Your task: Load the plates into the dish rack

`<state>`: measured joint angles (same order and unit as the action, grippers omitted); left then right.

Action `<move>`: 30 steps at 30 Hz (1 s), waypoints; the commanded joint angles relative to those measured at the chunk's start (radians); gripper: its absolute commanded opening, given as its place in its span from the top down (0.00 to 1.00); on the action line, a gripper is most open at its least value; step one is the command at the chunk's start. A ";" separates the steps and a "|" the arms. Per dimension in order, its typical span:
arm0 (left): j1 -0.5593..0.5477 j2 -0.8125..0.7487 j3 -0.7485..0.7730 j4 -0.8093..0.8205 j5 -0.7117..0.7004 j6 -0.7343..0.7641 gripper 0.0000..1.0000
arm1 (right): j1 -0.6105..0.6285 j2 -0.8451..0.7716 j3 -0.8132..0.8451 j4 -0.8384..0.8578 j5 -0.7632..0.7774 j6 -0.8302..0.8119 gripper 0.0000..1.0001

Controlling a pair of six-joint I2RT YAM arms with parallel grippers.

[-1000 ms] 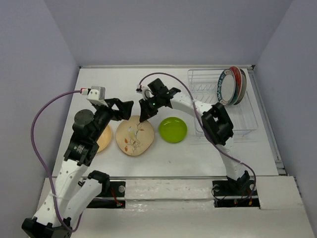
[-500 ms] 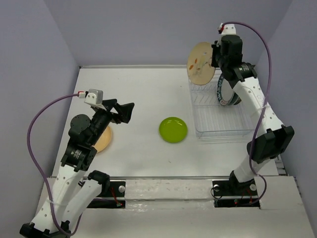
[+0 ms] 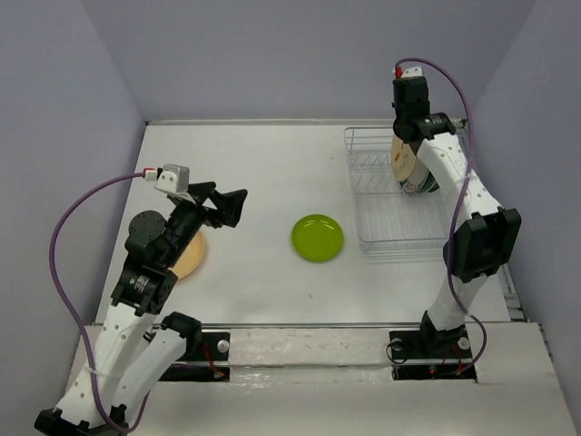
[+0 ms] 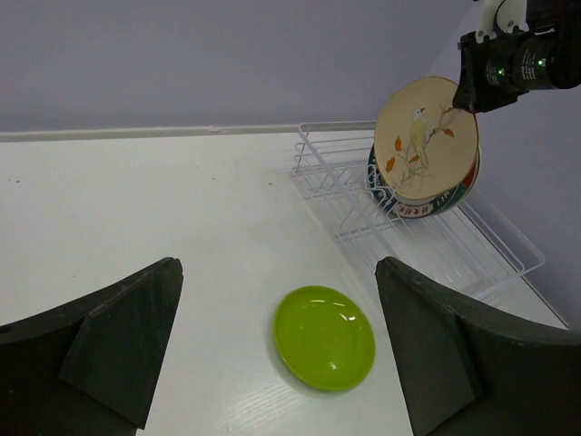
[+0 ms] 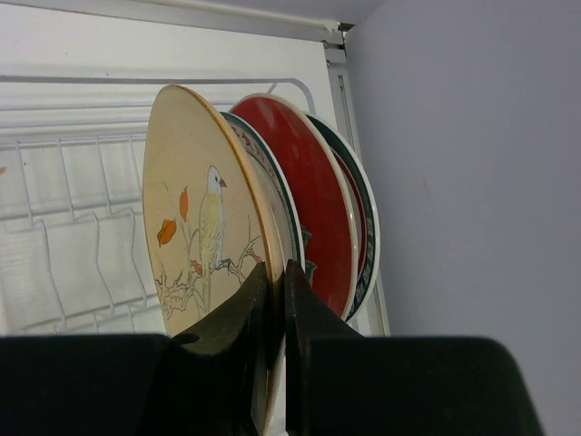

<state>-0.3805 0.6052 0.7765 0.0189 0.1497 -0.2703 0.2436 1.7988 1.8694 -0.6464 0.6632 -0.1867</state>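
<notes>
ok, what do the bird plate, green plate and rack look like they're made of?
Bird plate: matte beige, printed design; melamine or ceramic, unclear. Green plate: glossy with bright highlights; likely plastic or glazed ceramic. Dish rack: thin white-coated wire, probably metal.

In the dish rack (image 3: 399,222), at its far right end: three plates (image 5: 318,209) upright on edge, packed together. Just left of them, over the rack: the bird plate (image 3: 400,156), upright, rim pinched by the right gripper (image 3: 405,127). On the table (image 3: 272,163), just left of the rack's front corner: a lone plate (image 3: 317,238), flat. Well left of the rack: the last plate (image 3: 191,259), partly under the left arm (image 3: 145,268).
</notes>
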 commanded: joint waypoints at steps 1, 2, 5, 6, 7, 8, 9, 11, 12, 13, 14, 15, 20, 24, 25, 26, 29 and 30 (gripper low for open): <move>-0.008 -0.007 -0.005 0.059 0.013 0.006 0.01 | -0.017 -0.024 0.068 0.106 0.058 -0.048 0.93; -0.006 -0.005 -0.005 0.059 0.013 0.006 0.01 | -0.017 -0.021 0.066 0.106 0.046 -0.048 0.93; -0.008 -0.004 -0.005 0.059 0.013 0.006 0.01 | -0.017 -0.003 0.065 0.106 0.033 -0.051 0.93; -0.006 -0.004 -0.005 0.059 0.013 0.005 0.01 | -0.017 0.004 0.063 0.105 0.017 -0.051 0.93; -0.008 -0.002 -0.006 0.059 0.011 0.006 0.01 | -0.017 0.010 0.062 0.103 0.013 -0.050 0.93; -0.008 -0.002 -0.005 0.059 0.011 0.005 0.01 | -0.017 0.019 0.062 0.102 0.012 -0.050 0.93; -0.008 -0.002 -0.005 0.059 0.010 0.006 0.01 | -0.017 0.037 0.060 0.100 0.009 -0.051 0.93; -0.006 0.001 -0.006 0.059 0.010 0.006 0.01 | -0.017 0.054 0.060 0.096 -0.007 -0.046 0.93; -0.008 0.002 -0.006 0.059 0.010 0.006 0.01 | -0.017 0.075 0.060 0.093 -0.031 -0.039 0.93; -0.008 0.004 -0.006 0.061 0.010 0.006 0.01 | -0.017 0.083 0.060 0.091 -0.042 -0.037 0.93; -0.008 0.004 -0.006 0.061 0.010 0.006 0.01 | -0.017 0.106 0.060 0.090 -0.045 -0.034 0.93; -0.008 0.007 -0.006 0.061 0.010 0.006 0.01 | -0.017 0.119 0.060 0.088 -0.045 -0.034 0.93; -0.009 0.022 -0.014 0.069 0.017 0.000 0.01 | -0.017 0.160 0.056 0.083 -0.069 -0.008 0.93; -0.012 0.050 -0.020 0.076 0.033 -0.007 0.01 | -0.017 0.149 0.042 0.082 -0.093 0.036 0.85; -0.014 0.065 -0.020 0.078 0.040 -0.010 0.01 | -0.017 0.145 0.039 0.079 -0.097 0.058 0.80; -0.017 0.074 -0.020 0.079 0.057 -0.013 0.01 | -0.017 0.130 0.033 0.079 -0.105 0.069 0.74; -0.018 0.122 -0.023 0.084 0.111 -0.039 0.01 | -0.017 0.082 0.013 0.076 -0.151 0.127 0.45; -0.017 0.136 -0.026 0.087 0.132 -0.058 0.01 | -0.017 0.065 0.005 0.076 -0.186 0.157 0.37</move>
<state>-0.3920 0.7002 0.7612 0.0437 0.1932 -0.2859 0.2287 1.9713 1.8809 -0.6189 0.5556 -0.1257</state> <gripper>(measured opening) 0.990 0.521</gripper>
